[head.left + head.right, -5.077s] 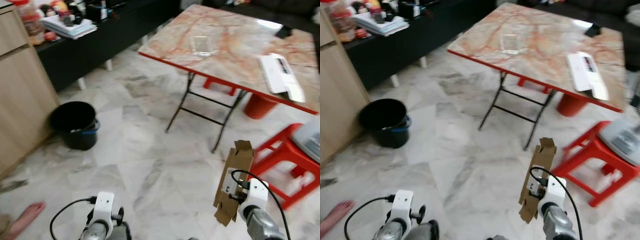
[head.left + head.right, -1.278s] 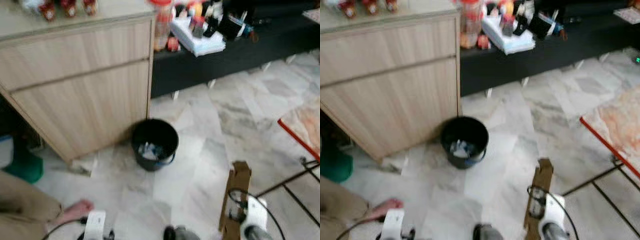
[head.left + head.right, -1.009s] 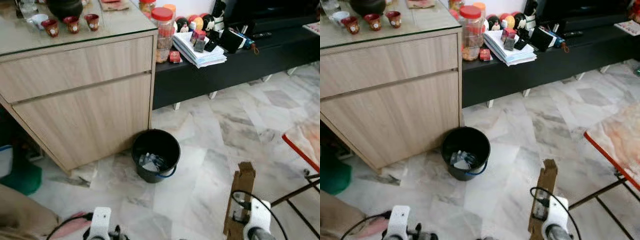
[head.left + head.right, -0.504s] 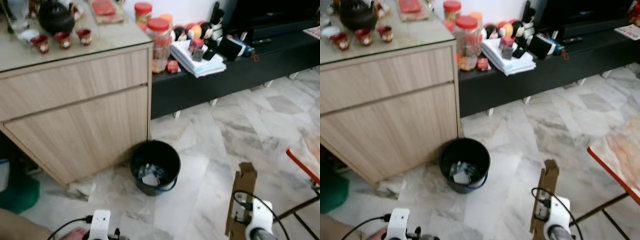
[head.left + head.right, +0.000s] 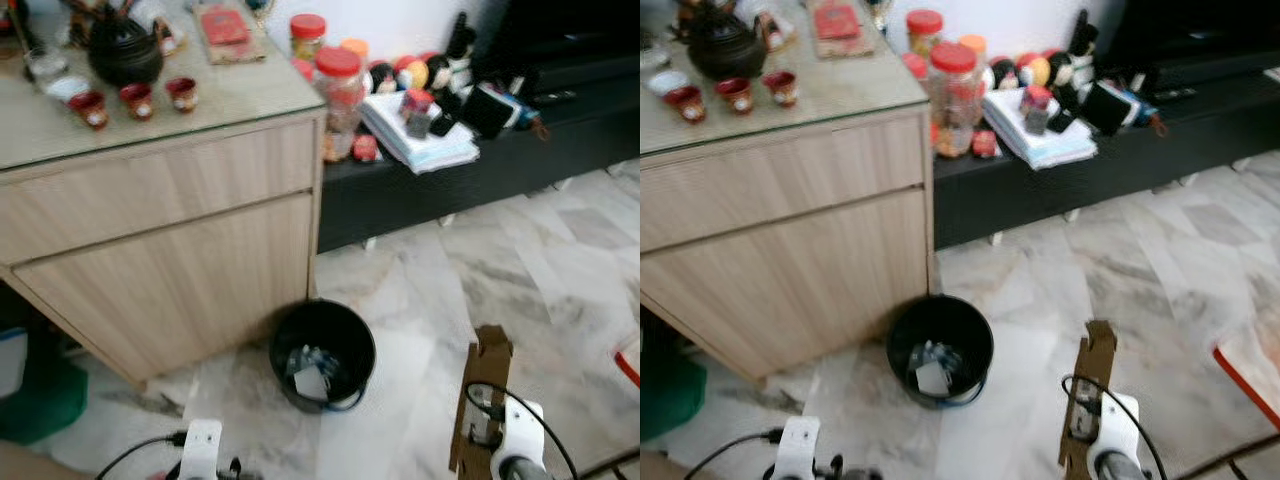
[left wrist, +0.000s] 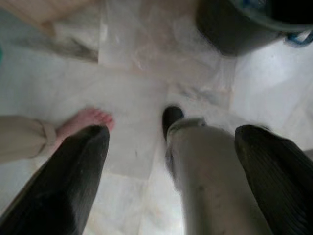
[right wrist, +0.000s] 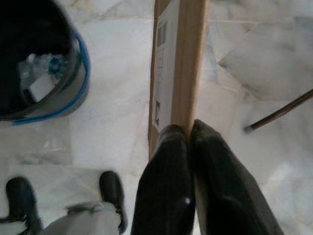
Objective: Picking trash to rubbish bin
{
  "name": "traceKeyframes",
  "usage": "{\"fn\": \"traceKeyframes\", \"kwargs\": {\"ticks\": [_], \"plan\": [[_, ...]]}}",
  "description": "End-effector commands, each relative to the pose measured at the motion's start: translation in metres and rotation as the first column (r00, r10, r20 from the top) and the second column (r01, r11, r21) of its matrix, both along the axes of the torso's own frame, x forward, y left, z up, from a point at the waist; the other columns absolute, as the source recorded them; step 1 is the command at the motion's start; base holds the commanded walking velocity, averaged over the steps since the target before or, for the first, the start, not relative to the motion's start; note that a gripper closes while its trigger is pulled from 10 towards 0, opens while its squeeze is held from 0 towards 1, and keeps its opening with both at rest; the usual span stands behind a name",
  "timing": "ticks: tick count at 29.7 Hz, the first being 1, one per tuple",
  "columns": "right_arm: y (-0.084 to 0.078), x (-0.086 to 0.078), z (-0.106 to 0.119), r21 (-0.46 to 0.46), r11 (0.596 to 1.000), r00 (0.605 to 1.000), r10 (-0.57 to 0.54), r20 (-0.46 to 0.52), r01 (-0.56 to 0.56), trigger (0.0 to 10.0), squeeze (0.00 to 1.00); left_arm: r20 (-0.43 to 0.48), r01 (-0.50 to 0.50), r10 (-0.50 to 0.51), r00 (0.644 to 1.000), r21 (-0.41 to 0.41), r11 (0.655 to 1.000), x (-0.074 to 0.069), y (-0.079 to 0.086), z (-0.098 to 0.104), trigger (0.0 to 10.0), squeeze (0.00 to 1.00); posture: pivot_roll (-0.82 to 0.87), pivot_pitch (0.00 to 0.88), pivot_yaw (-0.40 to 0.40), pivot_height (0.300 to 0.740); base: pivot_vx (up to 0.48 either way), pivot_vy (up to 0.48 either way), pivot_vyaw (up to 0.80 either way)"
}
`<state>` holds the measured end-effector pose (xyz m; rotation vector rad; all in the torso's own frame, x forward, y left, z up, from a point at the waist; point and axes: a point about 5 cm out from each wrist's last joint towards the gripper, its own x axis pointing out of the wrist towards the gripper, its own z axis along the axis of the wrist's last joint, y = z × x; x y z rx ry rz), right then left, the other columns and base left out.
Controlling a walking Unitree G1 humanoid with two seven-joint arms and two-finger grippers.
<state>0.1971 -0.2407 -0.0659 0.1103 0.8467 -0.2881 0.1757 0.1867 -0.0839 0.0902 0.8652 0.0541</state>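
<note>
A flattened brown cardboard piece (image 5: 482, 395) with a white label stands upright in my right gripper (image 7: 188, 129), whose black fingers are shut on its lower end. The black rubbish bin (image 5: 322, 355) with a blue handle sits on the marble floor against the wooden cabinet, ahead and to the left of the cardboard. Paper and plastic scraps lie inside the bin (image 7: 39, 63). My left gripper (image 6: 171, 129) hangs well above the floor, fingers (image 6: 73, 176) spread wide open and holding nothing.
A light wooden cabinet (image 5: 170, 230) with a teapot and cups stands behind the bin. A low black bench (image 5: 470, 170) carries jars and papers. A person's bare foot (image 6: 85, 120) is close to my left side. A red table corner (image 5: 630, 360) is on the right.
The camera has turned and drawn closer to the bin and cabinet; the red table has slid out to the right. The cardboard stays in my right gripper.
</note>
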Motion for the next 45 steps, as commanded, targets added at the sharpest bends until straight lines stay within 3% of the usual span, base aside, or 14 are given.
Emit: {"fn": "traceKeyframes", "kwargs": {"ticks": [1, 7, 17, 25, 28, 30, 33, 34, 35, 36, 38, 41, 43, 45], "plan": [[-0.010, -0.008, -0.001, -0.019, 1.000, 1.000, -0.024, -0.019, 0.024, 10.0, 0.00, -0.078, 0.016, -0.018, 0.997, -0.017, 1.000, -0.019, -0.007, -0.010, 10.0, 0.00, 0.06, 0.208, -0.115, 0.740, 0.360, 0.000, 0.00], [-0.010, -0.008, -0.001, -0.021, 1.000, 1.000, -0.022, -0.021, 0.021, 10.0, 0.00, -0.080, 0.010, -0.011, 0.997, -0.017, 1.000, -0.019, -0.007, -0.010, 10.0, 0.00, 0.06, 0.218, -0.117, 0.740, 0.340, 0.000, 0.00], [-0.008, 0.014, 0.011, -0.043, 0.998, 0.998, 0.052, 0.037, -0.051, 10.0, 0.00, -0.075, 0.010, -0.011, 0.997, -0.012, 1.000, -0.018, -0.007, -0.010, 10.0, 0.00, 0.06, 0.218, -0.120, 0.740, 0.245, 0.000, 0.00], [0.010, 0.053, 0.031, -0.154, 0.943, 0.950, 0.306, 0.061, -0.294, 10.0, 0.00, -0.027, 0.047, -0.048, 0.999, -0.025, 0.999, -0.004, -0.014, -0.004, 10.0, 0.00, 0.06, 0.221, -0.127, 0.740, 0.000, 0.000, 0.00], [0.030, 0.075, 0.045, -0.179, 0.887, 0.890, 0.446, 0.096, -0.426, 10.0, 0.00, 0.031, 0.078, -0.077, 0.997, -0.053, 0.996, 0.010, -0.020, 0.003, 10.0, 0.00, 0.06, 0.221, -0.132, 0.740, 0.000, 0.000, 0.00], [0.034, 0.080, 0.048, -0.176, 0.881, 0.881, 0.461, 0.109, -0.440, 10.0, 0.00, 0.045, 0.086, -0.084, 0.995, -0.056, 0.995, 0.014, -0.021, 0.005, 10.0, 0.00, 0.06, 0.221, -0.132, 0.740, 0.000, 0.000, 0.00], [0.055, 0.098, 0.060, -0.178, 0.836, 0.828, 0.544, 0.138, -0.519, 10.0, 0.00, 0.122, 0.099, -0.089, 0.989, -0.078, 0.992, 0.031, -0.027, 0.015, 10.0, 0.00, 0.06, 0.222, -0.137, 0.740, 0.000, 0.000, 0.00], [0.063, 0.102, 0.064, -0.189, 0.806, 0.797, 0.587, 0.140, -0.561, 10.0, 0.00, 0.147, 0.098, -0.085, 0.985, -0.089, 0.991, 0.037, -0.029, 0.019, 10.0, 0.00, 0.06, 0.224, -0.138, 0.740, 0.000, 0.000, 0.00], [0.076, 0.106, 0.067, -0.232, 0.738, 0.734, 0.668, 0.118, -0.634, 10.0, 0.00, 0.187, 0.110, -0.089, 0.978, -0.103, 0.989, 0.046, -0.032, 0.025, 10.0, 0.00, 0.06, 0.225, -0.142, 0.740, 0.000, 0.000, 0.00], [0.078, 0.107, 0.067, -0.243, 0.721, 0.720, 0.685, 0.110, -0.649, 10.0, 0.00, 0.195, 0.114, -0.092, 0.976, -0.106, 0.988, 0.048, -0.033, 0.026, 10.0, 0.00, 0.06, 0.225, -0.142, 0.740, 0.000, 0.000, 0.00], [0.103, 0.113, 0.073, -0.330, 0.593, 0.603, 0.793, 0.083, -0.735, 10.0, 0.00, 0.266, 0.185, -0.142, 0.954, -0.148, 0.971, 0.063, -0.046, 0.038, 10.0, 0.00, 0.07, 0.226, -0.145, 0.740, 0.000, 0.000, 0.00], [0.120, 0.116, 0.078, -0.320, 0.577, 0.574, 0.811, 0.115, -0.751, 10.0, 0.00, 0.324, 0.268, -0.201, 0.924, -0.176, 0.947, 0.073, -0.059, 0.047, 10.0, 0.00, 0.07, 0.226, -0.146, 0.740, 0.000, 0.000, 0.00], [0.134, 0.117, 0.080, -0.338, 0.541, 0.536, 0.836, 0.116, -0.770, 10.0, 0.00, 0.360, 0.340, -0.257, 0.897, -0.190, 0.921, 0.079, -0.071, 0.054, 10.0, 0.00, 0.08, 0.225, -0.149, 0.740, 0.000, 0.000, 0.00], [0.138, 0.118, 0.081, -0.346, 0.529, 0.524, 0.844, 0.114, -0.775, 10.0, 0.00, 0.368, 0.360, -0.272, 0.889, -0.194, 0.913, 0.080, -0.074, 0.055, 10.0, 0.00, 0.08, 0.225, -0.149, 0.740, 0.000, 0.000, 0.00]]}}
